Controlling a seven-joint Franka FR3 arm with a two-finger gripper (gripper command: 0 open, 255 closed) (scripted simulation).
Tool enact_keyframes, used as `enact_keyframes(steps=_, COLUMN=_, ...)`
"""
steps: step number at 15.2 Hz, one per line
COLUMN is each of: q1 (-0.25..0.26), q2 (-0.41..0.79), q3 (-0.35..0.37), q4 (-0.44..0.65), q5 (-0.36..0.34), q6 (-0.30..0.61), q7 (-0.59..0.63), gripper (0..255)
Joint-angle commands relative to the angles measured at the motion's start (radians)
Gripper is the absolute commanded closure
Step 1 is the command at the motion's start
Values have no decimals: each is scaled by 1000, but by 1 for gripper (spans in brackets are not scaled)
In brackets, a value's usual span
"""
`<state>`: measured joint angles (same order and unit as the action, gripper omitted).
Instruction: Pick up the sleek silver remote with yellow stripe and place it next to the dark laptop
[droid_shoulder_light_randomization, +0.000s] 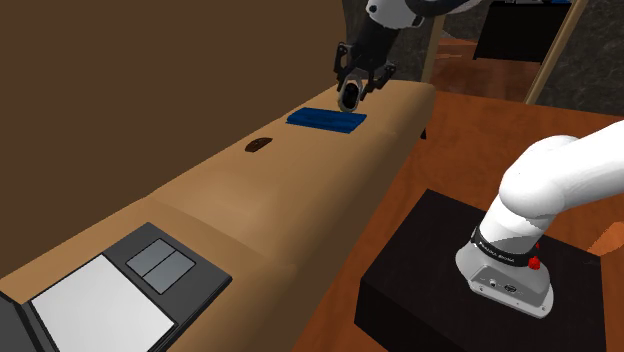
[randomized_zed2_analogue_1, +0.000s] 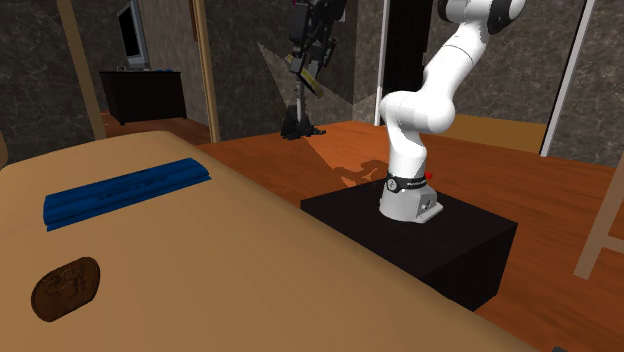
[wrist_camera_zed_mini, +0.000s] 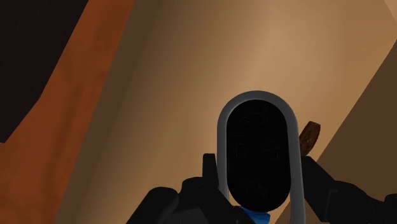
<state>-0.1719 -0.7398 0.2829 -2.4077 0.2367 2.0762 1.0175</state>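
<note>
The remote (wrist_camera_zed_mini: 257, 153), a rounded oblong with a silver-grey rim and a black face, is clasped between the two fingers of the pincer (droid_shoulder_light_randomization: 355, 88). It is held in the air above the far end of the worktop (droid_shoulder_light_randomization: 230, 195) and touches no surface. The pincer is closed only as far as the width of the remote allows. The body is gripped across its narrow sides, presumably so that the long axis hangs free for lay-down. A yellow stripe cannot be confirmed on the face shown.

The worktop is a long tan surface with rounded edges, running from the shoulder view's lower left towards its upper middle. The arm (droid_shoulder_light_randomization: 560, 180) is extended from the black stand (droid_shoulder_light_randomization: 450, 275) out over the far end.

The dark laptop (droid_shoulder_light_randomization: 110, 290) lies at the near end of the worktop, at the shoulder view's lower left, well apart from the remote. A flat blue item (droid_shoulder_light_randomization: 326, 120) lies just beneath the pincer. A small brown object (droid_shoulder_light_randomization: 258, 146) lies between the blue item and the laptop, nearer the blue item.

The pick-up step is judged complete, and the carry along the worktop is judged to be the step in hand. The present height is judged sufficient for both small items to be cleared during travel. For lay-down, a bare patch of worktop close beside the laptop casing, but not on it, is to be selected.
</note>
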Motion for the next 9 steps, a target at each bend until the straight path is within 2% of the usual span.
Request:
enact_keyframes(steps=1, q1=-2, q2=2, q3=-4, q4=26, q5=-4, q6=-25, q7=1, gripper=255)
enact_keyframes(steps=9, q1=-12, q2=23, q3=-17, q4=147, q5=-21, q6=-124, q7=9, gripper=255)
